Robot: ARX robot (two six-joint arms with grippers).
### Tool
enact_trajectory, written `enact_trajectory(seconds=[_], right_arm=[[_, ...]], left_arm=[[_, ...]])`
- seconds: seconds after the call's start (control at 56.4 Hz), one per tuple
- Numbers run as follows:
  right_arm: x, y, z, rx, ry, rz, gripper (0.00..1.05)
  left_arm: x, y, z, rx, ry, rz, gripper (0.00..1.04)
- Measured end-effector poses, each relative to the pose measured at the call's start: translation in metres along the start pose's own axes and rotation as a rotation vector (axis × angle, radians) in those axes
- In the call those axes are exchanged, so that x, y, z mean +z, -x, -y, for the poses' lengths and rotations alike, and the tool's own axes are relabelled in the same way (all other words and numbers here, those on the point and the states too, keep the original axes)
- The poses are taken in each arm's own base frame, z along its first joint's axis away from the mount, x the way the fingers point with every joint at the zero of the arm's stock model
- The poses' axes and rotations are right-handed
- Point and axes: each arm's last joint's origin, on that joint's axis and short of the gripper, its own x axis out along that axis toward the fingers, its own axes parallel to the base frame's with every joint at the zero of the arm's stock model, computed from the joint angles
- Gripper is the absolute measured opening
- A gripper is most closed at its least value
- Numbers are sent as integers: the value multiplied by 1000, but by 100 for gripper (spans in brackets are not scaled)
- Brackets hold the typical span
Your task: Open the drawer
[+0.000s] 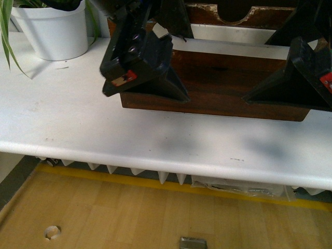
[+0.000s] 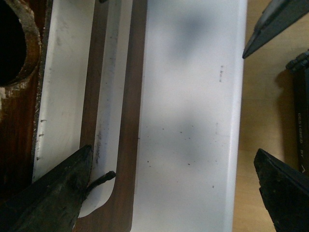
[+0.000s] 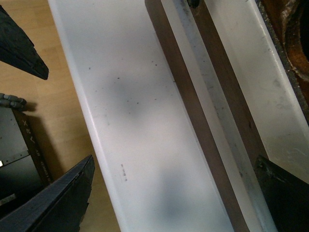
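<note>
White plant pot (image 1: pixel 52 28) on white table (image 1: pixel 78 119), wooden floor (image 1: pixel 129 218) below

Dark wooden drawer (image 2: pixel 128 121), smooth matt white table (image 2: pixel 193 145)

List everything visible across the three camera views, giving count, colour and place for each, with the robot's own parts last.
table: one, white, spanning the front view.
drawer: one, dark brown wood, half-round notch in its chipped top edge, at the table's back.
handle: one, long white bar, along the drawer.
plain wooden panel: one, dark brown, on the table in front of the notched drawer.
plant pot: one, white, far left on the table.
leaves: several, green, beside the pot.
floor: light wood, below the table.
yellow line: one, on the floor.
metal piece: one, grey, on the floor.
left end effector: one, black, open.
right end effector: one, black, open.
</note>
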Motion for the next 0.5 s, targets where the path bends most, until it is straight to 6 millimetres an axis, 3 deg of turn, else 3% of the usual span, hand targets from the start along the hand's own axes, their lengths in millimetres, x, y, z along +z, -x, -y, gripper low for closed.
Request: enact_trajectory(seconds=[0.355, 0.497], right_arm=[[-6, 8, -46, 75, 51, 3, 96], [-8, 10, -56, 74, 61, 15, 96]], left_arm=[[2, 19, 44, -59, -67, 1, 99], [1, 22, 53, -59, -68, 2, 99]])
